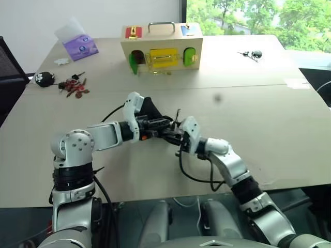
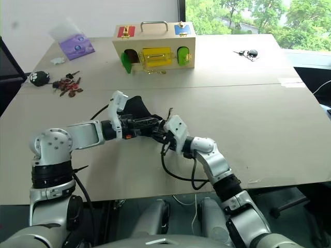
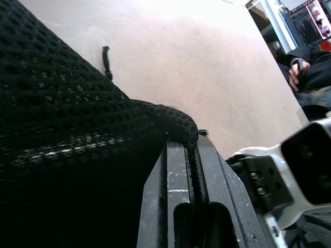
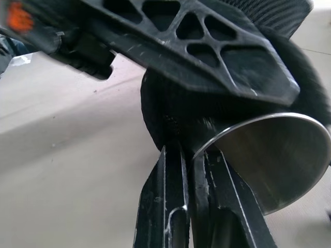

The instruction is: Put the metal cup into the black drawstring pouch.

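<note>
Here the metal cup (image 4: pixel 274 160) is sitting pinched by its rim between the nearly closed jaws of the right gripper (image 4: pixel 192 155), its shiny bowl flaring out to one side of the fingers. Just beyond those jaws, black fabric of the black drawstring pouch (image 3: pixel 67 134) is pressing against the cup's rim; whether the cup is already partly inside the mouth cannot be told. The left gripper (image 3: pixel 190 150) is clamping a fold of the pouch's mesh edge between its closed jaws, with the fabric draping away to one side of them, and a short end of the drawstring cord (image 3: pixel 106 61) is lying on the table beyond the pouch. In the head views the two grippers are meeting tip to tip above the table (image 1: pixel 258 134), the pouch bunching behind the left jaws. Well beyond the jaws, a wooden box (image 1: pixel 161 47) with coloured doors and a metal handle is standing; a purple packet (image 1: pixel 80 45), a paw-print ball (image 1: pixel 44 78) and a scatter of keys (image 1: pixel 75 88) are lying far off on the left gripper's side.
</note>
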`<state>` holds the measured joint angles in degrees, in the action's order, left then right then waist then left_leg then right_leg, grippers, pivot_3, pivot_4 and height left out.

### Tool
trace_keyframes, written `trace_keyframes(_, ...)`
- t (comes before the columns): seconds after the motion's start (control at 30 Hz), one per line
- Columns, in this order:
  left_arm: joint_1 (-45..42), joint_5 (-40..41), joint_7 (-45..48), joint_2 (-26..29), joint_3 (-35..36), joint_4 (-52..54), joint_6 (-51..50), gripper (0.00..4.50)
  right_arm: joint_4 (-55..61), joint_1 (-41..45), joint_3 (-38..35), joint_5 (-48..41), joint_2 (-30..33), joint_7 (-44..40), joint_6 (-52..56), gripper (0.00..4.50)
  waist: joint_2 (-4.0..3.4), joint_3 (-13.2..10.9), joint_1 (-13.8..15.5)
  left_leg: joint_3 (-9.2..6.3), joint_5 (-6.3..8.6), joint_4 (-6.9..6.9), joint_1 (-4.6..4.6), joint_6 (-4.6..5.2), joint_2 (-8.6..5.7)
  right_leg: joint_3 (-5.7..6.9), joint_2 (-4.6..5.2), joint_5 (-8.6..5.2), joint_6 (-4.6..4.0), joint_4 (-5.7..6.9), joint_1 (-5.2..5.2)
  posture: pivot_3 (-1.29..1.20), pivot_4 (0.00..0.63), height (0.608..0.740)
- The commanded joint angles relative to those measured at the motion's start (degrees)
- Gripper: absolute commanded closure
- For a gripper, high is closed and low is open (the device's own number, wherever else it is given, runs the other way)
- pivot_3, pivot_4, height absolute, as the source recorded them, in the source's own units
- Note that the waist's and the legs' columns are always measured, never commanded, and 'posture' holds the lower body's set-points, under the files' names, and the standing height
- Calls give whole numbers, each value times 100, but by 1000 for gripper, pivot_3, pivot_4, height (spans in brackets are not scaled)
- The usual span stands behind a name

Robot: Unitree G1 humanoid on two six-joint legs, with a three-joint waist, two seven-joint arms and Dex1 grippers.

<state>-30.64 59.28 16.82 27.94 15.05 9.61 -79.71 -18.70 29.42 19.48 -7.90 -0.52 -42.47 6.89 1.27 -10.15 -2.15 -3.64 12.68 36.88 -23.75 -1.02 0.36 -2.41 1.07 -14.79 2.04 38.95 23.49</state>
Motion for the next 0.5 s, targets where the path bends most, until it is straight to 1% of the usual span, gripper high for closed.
trace_keyframes(0.03,-23,365,-174,-244,134,510,-152,4500,-568,453,214,325,-318,18,-706,4483,0,0,-8,0,0,0,0,0,0,1,0,0,0,0,0,0,150,740)
trace_keyframes(0.13,-14,600,-446,-529,293,699,-253,4500,-1284,952,523,944,-311,62,-1617,4483,0,0,-26,0,0,-1,0,0,1,1,-3,0,0,2,1,0,150,740)
trace_keyframes(0.2,-1,746,-614,-696,403,811,-280,4500,-1694,1162,473,928,-442,-67,-1922,4483,0,0,-27,1,0,-1,2,-1,0,-1,-3,0,0,2,2,0,150,740)
trace_keyframes(0.3,-46,1051,-848,-934,609,830,-280,4500,-2191,1526,546,1149,-501,-206,-2519,4483,0,0,-24,0,0,-2,1,-1,2,2,-3,0,0,2,1,0,150,740)
trace_keyframes(0.37,-118,1362,-1070,-1102,735,782,-290,4500,-2424,1712,557,1276,-533,-235,-2867,4483,1,0,-22,-1,-1,-1,-1,-1,3,0,0,0,0,1,1,0,150,740)
trace_keyframes(0.4,-152,1684,-1240,-1200,811,720,-243,4500,-2525,1848,629,1446,-493,-224,-3110,4483,2,0,-22,0,-1,0,-1,-1,2,0,1,1,0,0,1,0,150,740)
trace_keyframes(0.5,-138,2339,-1637,-1327,945,590,-32,4500,-2645,2192,727,1849,-257,-216,-3573,4483,1,-1,-19,-3,-1,0,-1,-1,4,2,4,1,0,1,1,0,150,740)
